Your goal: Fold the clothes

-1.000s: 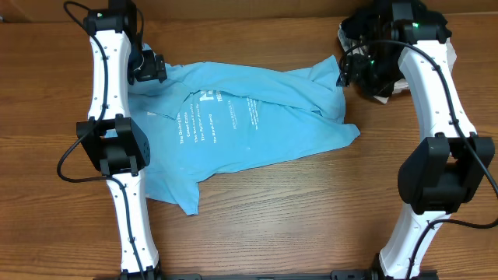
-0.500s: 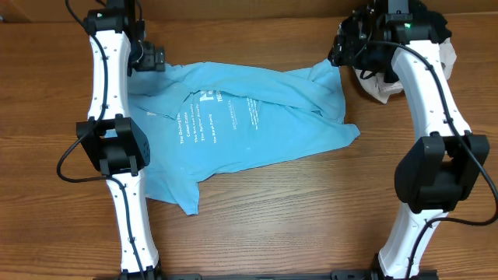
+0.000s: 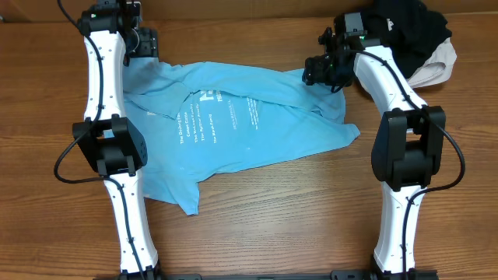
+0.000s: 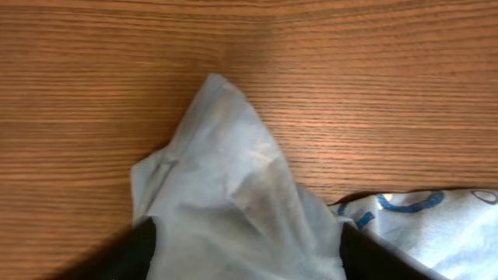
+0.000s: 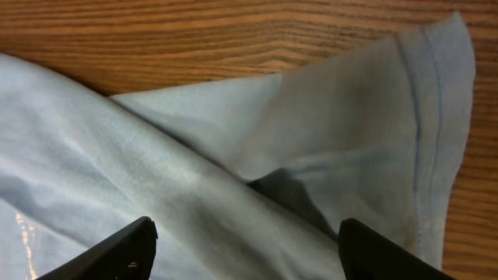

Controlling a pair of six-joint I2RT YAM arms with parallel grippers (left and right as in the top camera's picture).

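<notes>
though lately by the pile, right gripper (image 3: 313, 72) now over t-shirt (image 3: 249, 132) corner

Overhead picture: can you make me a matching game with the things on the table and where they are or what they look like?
Things:
1. T-shirt
2. black garment
3. cream garment
4. table

Clues:
A. peeks out at the edge of a dark heap
B. brown wood grain
C. spread out between the two arms, with white print
D. heaped at the far right corner

Pairs: 1-C, 2-D, 3-A, 4-B
</notes>
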